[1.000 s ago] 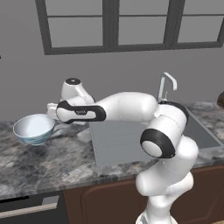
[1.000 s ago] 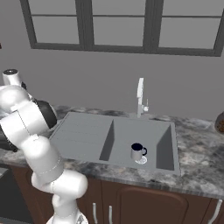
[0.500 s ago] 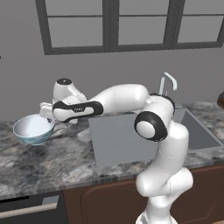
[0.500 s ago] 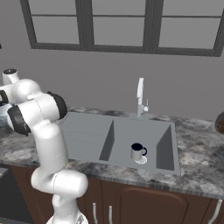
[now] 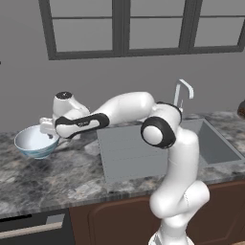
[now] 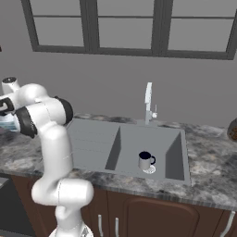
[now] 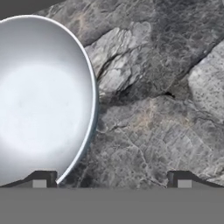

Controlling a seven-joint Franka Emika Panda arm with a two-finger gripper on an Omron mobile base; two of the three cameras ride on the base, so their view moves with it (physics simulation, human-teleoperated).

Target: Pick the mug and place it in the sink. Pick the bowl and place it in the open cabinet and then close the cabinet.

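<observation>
The large white bowl [image 5: 34, 142] stands on the grey stone counter [image 5: 57, 177] at the far left. My gripper [image 5: 50, 133] hangs just over its right rim, reached out leftward. In the hand view the bowl [image 7: 43, 100] takes up the left side. Its rim curves down beside the left fingertip. My gripper [image 7: 111, 180] is open with bare stone between its fingers. The small white mug [image 6: 146, 160] stands upright in the basin of the sink [image 6: 178, 157], below the chrome tap [image 6: 148, 99]. The cabinet is under the counter.
The ribbed drainboard [image 5: 127, 153] lies between the bowl and the basin. A dark round object [image 6: 232, 130] sits at the counter's right edge. Brown cupboard fronts [image 6: 152, 215] run below, with a dark appliance [image 5: 33, 229] at the lower left. Windows line the wall behind.
The arm has swung further left and the hand has come down to the bowl's right rim. The jaws have stayed open. Mug and bowl have not moved.
</observation>
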